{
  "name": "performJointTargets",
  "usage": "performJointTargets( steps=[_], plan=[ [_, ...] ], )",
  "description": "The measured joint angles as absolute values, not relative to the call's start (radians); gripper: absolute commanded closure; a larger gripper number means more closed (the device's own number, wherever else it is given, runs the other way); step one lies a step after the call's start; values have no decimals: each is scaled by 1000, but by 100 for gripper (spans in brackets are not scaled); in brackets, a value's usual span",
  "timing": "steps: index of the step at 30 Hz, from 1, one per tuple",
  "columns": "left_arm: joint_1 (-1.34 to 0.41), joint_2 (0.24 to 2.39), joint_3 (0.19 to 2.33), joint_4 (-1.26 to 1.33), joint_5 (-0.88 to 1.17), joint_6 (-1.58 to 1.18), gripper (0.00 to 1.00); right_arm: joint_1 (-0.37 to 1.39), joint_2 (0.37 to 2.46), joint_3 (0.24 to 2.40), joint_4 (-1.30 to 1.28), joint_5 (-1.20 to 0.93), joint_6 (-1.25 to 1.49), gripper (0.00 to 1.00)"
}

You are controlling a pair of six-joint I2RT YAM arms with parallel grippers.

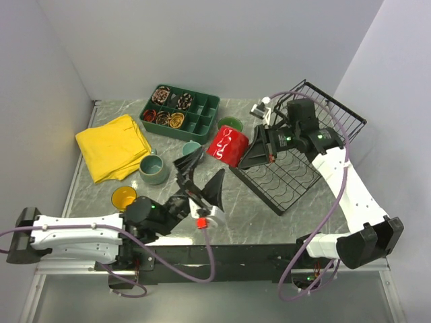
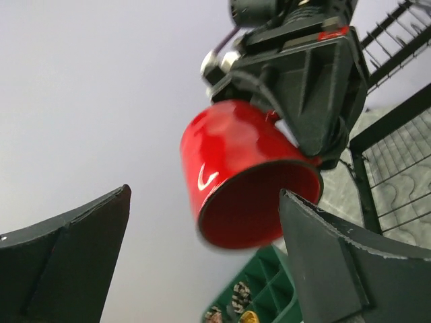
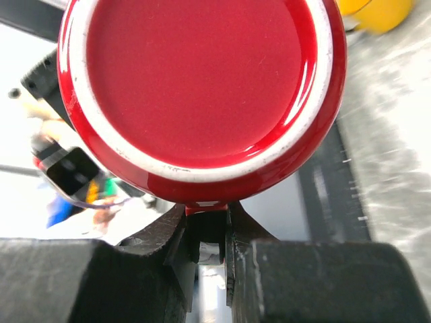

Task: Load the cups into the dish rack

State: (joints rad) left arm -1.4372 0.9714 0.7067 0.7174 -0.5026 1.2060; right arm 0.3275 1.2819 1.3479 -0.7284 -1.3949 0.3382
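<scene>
Dish rack (image 1: 288,176), black wire, is serving as the landmark. Yellow cloth (image 1: 111,145) is lying far left of the rack. Green compartment tray (image 1: 180,116) is sitting left of it, farther back. Right gripper (image 3: 207,225) is pinching the red mug (image 1: 227,145), apparently by its handle, and is holding it tipped sideways just left of the rack. Left gripper (image 1: 203,176) is hovering with fingers spread wide and empty, left of the rack's near corner. Grey-green mug (image 1: 153,168) and yellow mug (image 1: 124,197) are standing well left of the rack.

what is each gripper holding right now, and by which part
The right gripper holds the red mug by its handle; the left gripper is open, holding nothing.
</scene>
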Motion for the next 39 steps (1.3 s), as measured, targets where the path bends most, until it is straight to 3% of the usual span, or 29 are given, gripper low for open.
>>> performJointTargets(
  steps=[7, 12, 18, 25, 39],
  plan=[
    [-1448, 820, 707, 581, -540, 1013, 4, 269, 1310, 1494, -873, -1229, 119, 100],
    [-1448, 768, 709, 432, -577, 750, 4, 266, 1264, 1473, -870, -955, -4, 100],
    [-1448, 765, 720, 250, -689, 390, 4, 266, 1065, 1246, -742, -587, -118, 100],
    [-1448, 744, 716, 151, -800, 58, 4, 266, 924, 995, -578, -302, -217, 100],
    [-1448, 630, 628, 144, -889, -184, 4, 266, 956, 665, -195, 19, -335, 100]
  ],
)
